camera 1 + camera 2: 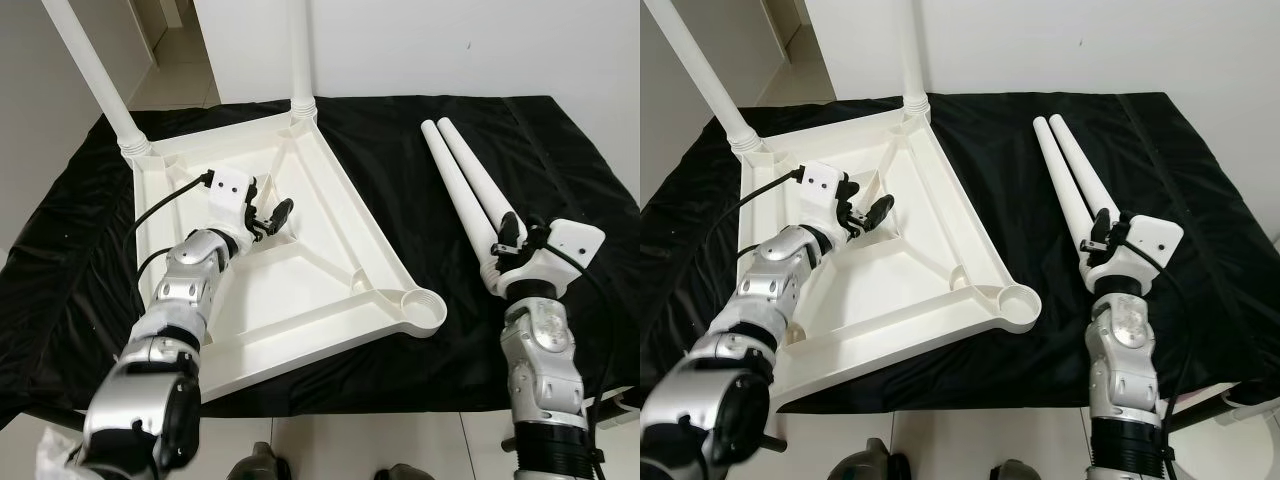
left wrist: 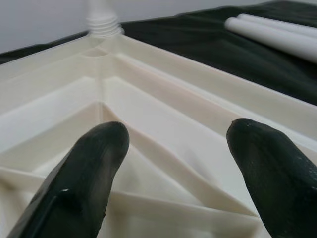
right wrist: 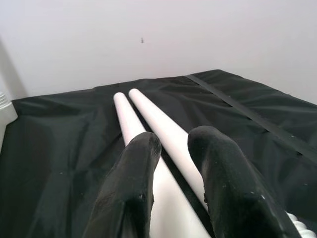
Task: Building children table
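Observation:
A white plastic table top (image 1: 320, 300) lies upside down on a black cloth. Two white legs stand screwed into its far corners, one on the left (image 1: 95, 70) and one further right (image 1: 300, 50). Its near right corner socket (image 1: 421, 308) is empty. Two loose white legs (image 1: 462, 175) lie side by side on the cloth to the right. My left gripper (image 1: 273, 216) hovers open over the ribbed underside of the top, holding nothing. My right gripper (image 1: 506, 238) sits just above the loose legs' near ends, its fingers (image 3: 133, 183) a little apart and not clamped on them.
The black cloth (image 1: 560, 160) covers a low platform, with bare stretches right of the loose legs and left of the top. White walls rise behind it. Light floor tiles (image 1: 350, 440) show at the near edge.

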Robot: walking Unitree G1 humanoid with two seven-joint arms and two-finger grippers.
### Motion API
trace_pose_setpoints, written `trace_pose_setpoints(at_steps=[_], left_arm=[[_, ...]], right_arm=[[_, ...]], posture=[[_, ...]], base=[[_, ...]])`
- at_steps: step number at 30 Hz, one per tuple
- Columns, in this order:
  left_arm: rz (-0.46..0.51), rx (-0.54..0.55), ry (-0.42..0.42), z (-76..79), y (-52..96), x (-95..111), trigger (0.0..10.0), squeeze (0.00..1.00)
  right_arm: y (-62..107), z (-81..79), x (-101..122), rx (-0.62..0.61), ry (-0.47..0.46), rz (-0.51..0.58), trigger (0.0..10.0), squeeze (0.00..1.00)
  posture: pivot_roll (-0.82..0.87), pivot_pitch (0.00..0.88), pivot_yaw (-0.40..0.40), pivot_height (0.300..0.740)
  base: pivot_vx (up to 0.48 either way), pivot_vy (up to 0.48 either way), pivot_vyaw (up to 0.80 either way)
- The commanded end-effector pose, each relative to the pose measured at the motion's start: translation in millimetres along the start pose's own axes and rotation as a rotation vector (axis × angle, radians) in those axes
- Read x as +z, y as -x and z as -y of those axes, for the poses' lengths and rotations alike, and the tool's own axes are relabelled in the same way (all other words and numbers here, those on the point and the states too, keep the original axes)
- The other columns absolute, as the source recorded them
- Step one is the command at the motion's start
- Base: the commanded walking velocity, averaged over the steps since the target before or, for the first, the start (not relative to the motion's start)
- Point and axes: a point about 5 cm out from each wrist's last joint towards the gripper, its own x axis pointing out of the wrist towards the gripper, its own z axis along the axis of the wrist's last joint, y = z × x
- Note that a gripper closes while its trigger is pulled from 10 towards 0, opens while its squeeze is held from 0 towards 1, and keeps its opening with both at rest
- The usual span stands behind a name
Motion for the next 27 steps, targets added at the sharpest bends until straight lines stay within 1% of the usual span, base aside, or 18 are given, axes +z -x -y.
trace_pose_setpoints(at_steps=[1, 2, 4, 5, 7, 13, 14, 15, 17, 18, 19, 21, 22, 23, 24, 25, 26, 27], left_arm=[[-0.018, -0.051, -0.024, 5.1, 2.8, -4, 10.0, 0.00], [-0.007, -0.071, -0.012, 11.2, 2.0, -2, 10.0, 0.00], [-0.007, -0.071, -0.012, 11.2, 2.0, -2, 10.0, 0.00], [-0.001, -0.102, -0.003, 18.6, 3.6, -2, 10.0, 0.00], [-0.015, -0.084, 0.004, 26.6, 9.6, -7, 10.0, 0.00], [-0.050, -0.064, 0.013, 28.6, 16.6, -17, 10.0, 0.00], [-0.064, -0.078, 0.019, 30.0, 21.4, -21, 10.0, 0.00], [-0.064, -0.078, 0.019, 30.0, 21.4, -21, 10.0, 0.00], [-0.069, -0.163, 0.013, 41.5, 28.9, -22, 10.0, 0.00], [-0.069, -0.163, 0.013, 41.5, 28.9, -22, 10.0, 0.00], [-0.044, -0.217, 0.009, 50.1, 29.7, -16, 10.0, 0.00], [-0.044, -0.217, 0.009, 50.1, 29.7, -16, 10.0, 0.00], [-0.021, -0.252, 0.006, 57.3, 29.2, -10, 10.0, 0.00], [0.029, -0.265, -0.007, 65.9, 23.0, 3, 10.0, 0.00], [0.029, -0.265, -0.007, 65.9, 23.0, 3, 10.0, 0.00], [0.067, -0.277, -0.002, 73.1, 16.9, 13, 10.0, 0.00], [0.067, -0.277, -0.002, 73.1, 16.9, 13, 10.0, 0.00], [0.110, -0.272, 0.020, 79.3, 11.4, 27, 10.0, 0.00]], right_arm=[[1.6, -3.3, -3, 0.001, -0.002, -0.001, 10.0, 0.00], [1.5, -4.5, -3, 0.003, -0.005, -0.003, 10.0, 0.00], [1.5, -4.5, -3, 0.003, -0.005, -0.003, 10.0, 0.00], [1.5, -5.9, -4, 0.008, -0.005, -0.004, 10.0, 0.00], [2.4, -6.9, -6, 0.012, -0.007, -0.007, 10.0, 0.00], [4.1, -6.6, -8, 0.011, -0.007, -0.010, 10.0, 0.00], [5.1, -7.1, -9, 0.011, -0.008, -0.013, 10.0, 0.00], [5.1, -7.1, -9, 0.011, -0.008, -0.013, 10.0, 0.00], [6.9, -8.2, -12, 0.012, -0.010, -0.019, 10.0, 0.00], [6.9, -8.2, -12, 0.012, -0.010, -0.019, 10.0, 0.00], [6.8, -8.2, -13, 0.011, -0.011, -0.021, 10.0, 0.00], [6.8, -8.2, -13, 0.011, -0.011, -0.021, 10.0, 0.00], [6.3, -7.7, -13, 0.010, -0.011, -0.021, 10.0, 0.00], [5.8, -7.0, -13, 0.008, -0.007, -0.021, 10.0, 0.00], [5.8, -7.0, -13, 0.008, -0.007, -0.021, 10.0, 0.00], [5.8, -6.1, -13, 0.008, 0.000, -0.022, 10.0, 0.00], [5.8, -6.1, -13, 0.008, 0.000, -0.022, 10.0, 0.00], [6.3, -5.6, -14, 0.011, 0.010, -0.025, 10.0, 0.00]], posture=[[-0.04, 0.000, 0.101, 0.740], [-0.03, 0.000, 0.095, 0.740], [-0.03, 0.000, 0.095, 0.740], [-0.03, 0.000, 0.094, 0.740], [-0.03, 0.000, 0.091, 0.740], [-0.03, 0.000, 0.091, 0.740], [-0.03, 0.000, 0.090, 0.740], [-0.03, 0.000, 0.090, 0.740], [-0.02, 0.000, 0.087, 0.740], [-0.02, 0.000, 0.087, 0.740], [-0.02, 0.000, 0.086, 0.740], [-0.02, 0.000, 0.086, 0.740], [-0.02, 0.000, 0.085, 0.740], [-0.02, 0.000, 0.077, 0.740], [-0.02, 0.000, 0.077, 0.740], [-0.01, 0.000, 0.071, 0.740], [-0.01, 0.000, 0.071, 0.740], [-0.01, 0.000, 0.069, 0.740]], base=[[0.000, 0.000, 0.00], [0.000, 0.000, 0.00], [0.000, 0.000, 0.00], [0.000, 0.000, 0.00], [0.000, 0.000, 0.00], [0.000, 0.000, 0.00], [0.000, 0.000, 0.00], [0.000, 0.000, 0.00], [0.000, 0.000, 0.00], [0.000, 0.000, 0.00], [0.000, 0.000, 0.00], [0.000, 0.000, 0.00], [0.000, 0.000, 0.00], [0.000, 0.000, 0.00], [0.000, 0.000, 0.00], [0.000, 0.000, 0.00], [0.000, 0.000, 0.00], [0.000, 0.000, 0.00]])
